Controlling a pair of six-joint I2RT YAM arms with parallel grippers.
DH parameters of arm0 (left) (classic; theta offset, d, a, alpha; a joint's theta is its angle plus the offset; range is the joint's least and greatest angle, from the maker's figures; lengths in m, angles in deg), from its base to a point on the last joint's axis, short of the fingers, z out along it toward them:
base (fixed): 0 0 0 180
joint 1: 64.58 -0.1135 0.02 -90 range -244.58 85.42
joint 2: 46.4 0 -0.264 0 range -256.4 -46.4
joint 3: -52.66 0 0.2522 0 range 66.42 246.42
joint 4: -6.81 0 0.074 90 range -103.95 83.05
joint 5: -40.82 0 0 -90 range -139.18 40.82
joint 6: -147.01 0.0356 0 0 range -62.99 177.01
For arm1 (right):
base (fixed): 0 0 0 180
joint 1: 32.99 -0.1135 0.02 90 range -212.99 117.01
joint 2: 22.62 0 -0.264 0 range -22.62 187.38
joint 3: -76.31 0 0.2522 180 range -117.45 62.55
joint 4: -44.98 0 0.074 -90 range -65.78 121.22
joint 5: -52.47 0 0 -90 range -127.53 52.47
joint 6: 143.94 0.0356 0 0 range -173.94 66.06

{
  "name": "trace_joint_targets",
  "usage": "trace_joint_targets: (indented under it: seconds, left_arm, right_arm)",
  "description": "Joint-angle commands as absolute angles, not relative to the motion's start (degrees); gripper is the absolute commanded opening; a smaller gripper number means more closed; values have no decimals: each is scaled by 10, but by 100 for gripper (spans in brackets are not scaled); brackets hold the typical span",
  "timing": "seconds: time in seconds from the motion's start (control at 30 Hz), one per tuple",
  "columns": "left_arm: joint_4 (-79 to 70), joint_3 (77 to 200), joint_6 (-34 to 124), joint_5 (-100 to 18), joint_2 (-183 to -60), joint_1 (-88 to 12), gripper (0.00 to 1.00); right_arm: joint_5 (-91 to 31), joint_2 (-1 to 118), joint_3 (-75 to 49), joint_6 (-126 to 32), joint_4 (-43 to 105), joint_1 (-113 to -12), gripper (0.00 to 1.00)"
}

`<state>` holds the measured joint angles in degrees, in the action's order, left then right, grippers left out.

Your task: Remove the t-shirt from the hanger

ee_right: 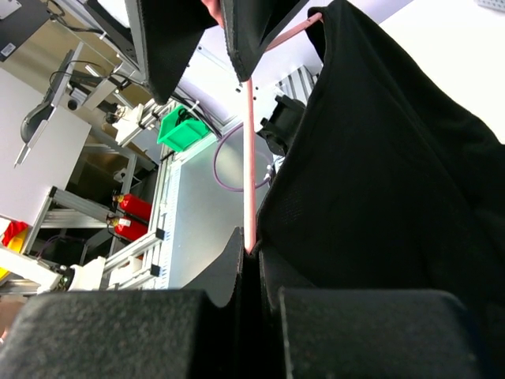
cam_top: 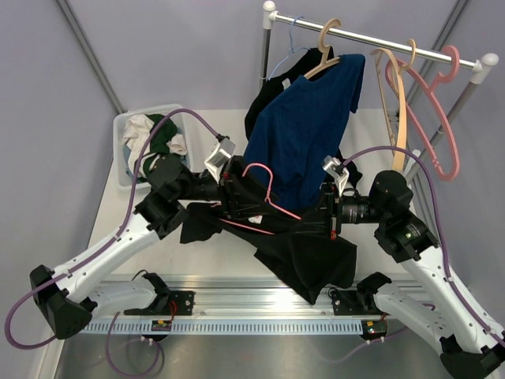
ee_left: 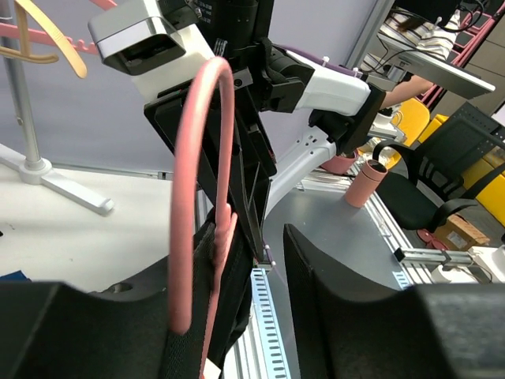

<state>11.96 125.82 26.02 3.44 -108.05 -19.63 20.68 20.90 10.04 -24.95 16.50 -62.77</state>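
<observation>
Mid-table, the black t-shirt [cam_top: 314, 260] drapes from a pink hanger [cam_top: 271, 189] (hook upward). The right gripper [cam_top: 322, 221] is clamped on the hanger's bar. The left gripper [cam_top: 233, 197] straddles the hook, and I cannot tell whether it grips.

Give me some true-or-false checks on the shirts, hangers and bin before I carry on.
1. The pink hanger is inside the black t-shirt, hook sticking out. True.
2. The blue t-shirt lies in the bin. False: it hangs from a wooden hanger on the rack.
3. The right gripper is closed on the pink hanger's bar, with black fabric alongside. True.
4. Every hanger on the rack carries a garment. False: an empty pink hanger hangs near the rack's right end.
5. The bin has nothing in it. False: it holds white and green clothes.
</observation>
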Motion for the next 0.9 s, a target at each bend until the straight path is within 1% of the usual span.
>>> trace_joint_targets:
  seconds: [0.0, 0.03, 0.1, 0.17, 0.23, 0.3, 0.37, 0.4, 0.43, 0.5, 0.53, 0.57, 0.7, 0.73, 0.87]
  left_arm:
    - [159, 1255, 262, 36, -1079, -188, 39]
    - [158, 1256, 262, 37, -1081, -187, 36]
    - [155, 1256, 262, 44, -1083, -187, 21]
    - [134, 1258, 269, 43, -1082, -186, 0]
    - [120, 1264, 282, 48, -1083, -186, 0]
    - [76, 1271, 302, 28, -1079, -187, 0]
    - [39, 1283, 312, 1, -1075, -188, 0]
    - [29, 1286, 312, -6, -1074, -188, 0]
    - [21, 1291, 312, -11, -1074, -190, 0]
    - [-2, 1302, 310, -22, -1071, -195, 0]
    - [-20, 1309, 313, -31, -1065, -198, 0]
    - [-30, 1312, 315, -38, -1061, -200, 0]
    - [-81, 1329, 330, -73, -1033, -225, 0]
    - [-95, 1336, 334, -79, -1027, -228, 0]
    - [-176, 1371, 377, -123, -1005, -232, 0]
  right_arm:
    - [206, 209, 103, -235, 215, -627, 0]
    - [204, 210, 103, -235, 215, -627, 0]
    - [204, 211, 103, -233, 219, -627, 0]
    - [202, 215, 98, -232, 216, -628, 0]
    - [198, 218, 91, -246, 206, -627, 0]
    - [188, 234, 71, -263, 174, -627, 0]
    - [176, 252, 52, -288, 149, -627, 18]
    - [172, 257, 46, -292, 143, -627, 29]
    - [170, 260, 35, -304, 137, -627, 48]
    - [169, 267, 28, -332, 118, -627, 65]
    - [165, 263, 21, -346, 96, -628, 90]
    - [159, 261, 17, -361, 82, -627, 99]
    - [108, 241, 19, -439, 33, -627, 99]
    - [78, 237, 24, -450, 28, -627, 100]
    - [22, 248, 23, -489, 0, -627, 99]
